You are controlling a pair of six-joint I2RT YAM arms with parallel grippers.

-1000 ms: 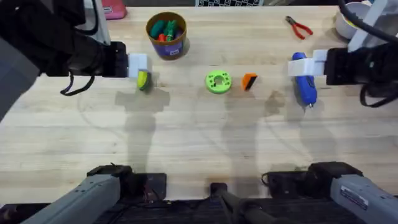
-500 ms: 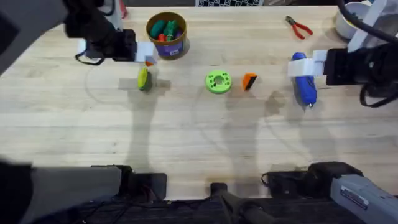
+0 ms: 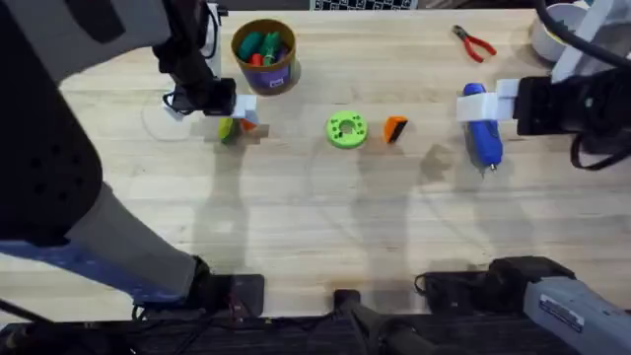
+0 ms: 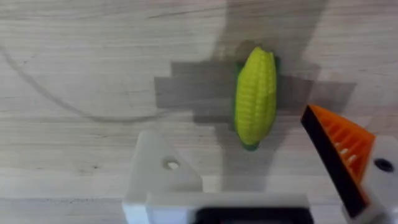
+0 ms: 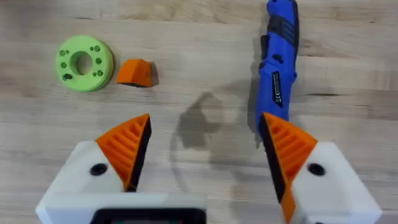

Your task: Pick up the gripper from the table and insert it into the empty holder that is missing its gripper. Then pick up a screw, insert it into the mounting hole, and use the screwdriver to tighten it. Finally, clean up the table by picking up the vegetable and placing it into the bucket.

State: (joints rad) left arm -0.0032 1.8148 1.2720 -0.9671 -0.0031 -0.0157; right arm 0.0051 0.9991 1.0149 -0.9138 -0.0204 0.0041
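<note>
From overhead, the left arm (image 3: 69, 148) looms large, dark and blurred, hiding the counter (image 3: 325, 217) at nine o'clock. The left gripper (image 3: 242, 113) covers part of the vegetable (image 3: 226, 129) (its green end barely peeks out). At two o'clock the picture's edge cuts a white bowl (image 3: 548, 30).

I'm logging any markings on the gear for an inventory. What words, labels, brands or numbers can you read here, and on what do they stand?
None can be read.
Screwdriver: a small white marking on the blue body, too small to read.
Right arm's base link: a white label, too blurred to read.
Green disc, loose orange wedge, bucket: no text shows.
</note>
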